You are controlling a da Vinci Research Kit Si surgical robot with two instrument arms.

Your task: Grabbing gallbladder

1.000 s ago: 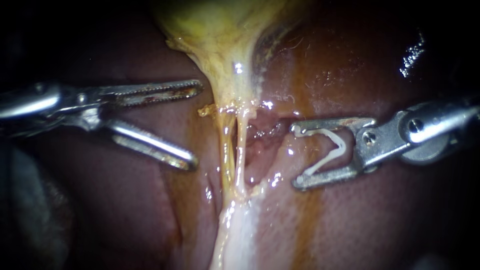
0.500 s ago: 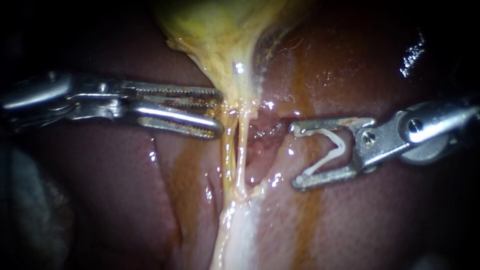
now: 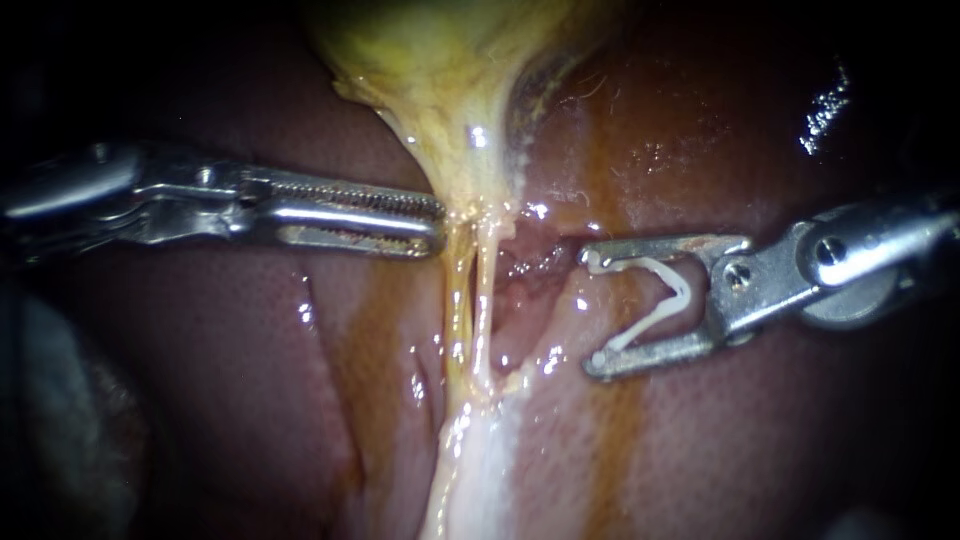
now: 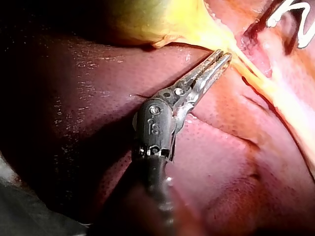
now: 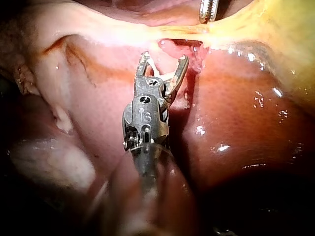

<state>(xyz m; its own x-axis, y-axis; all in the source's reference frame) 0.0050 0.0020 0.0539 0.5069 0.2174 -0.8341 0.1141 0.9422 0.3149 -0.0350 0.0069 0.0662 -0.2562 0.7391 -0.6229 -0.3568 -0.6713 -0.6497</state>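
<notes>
Gallbladder (image 3: pixel 440 60), soft and slippery, is seen atop the endoscope view, its neck touched by the left instrument's pincer (image 3: pixel 438 222). In the left wrist view only its edge is touched; in the right, a clip (image 5: pixel 153 68) is gripped by the right instrument (image 5: pixel 164 59).

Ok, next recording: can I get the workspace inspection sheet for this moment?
Surface: liver, wet and glistening, with yellow-brown streaks.
Job's things: gallbladder, yellow, narrowing to a neck; two thin tubes run on from it.
Clutter: nothing seen.
Instruments: left instrument tip at the gallbladder's neck; right instrument jaws open, holding a white clip, beside the tubes, not around them.
Cables: nothing seen.
Surroundings: dark beyond the tissue.
</notes>
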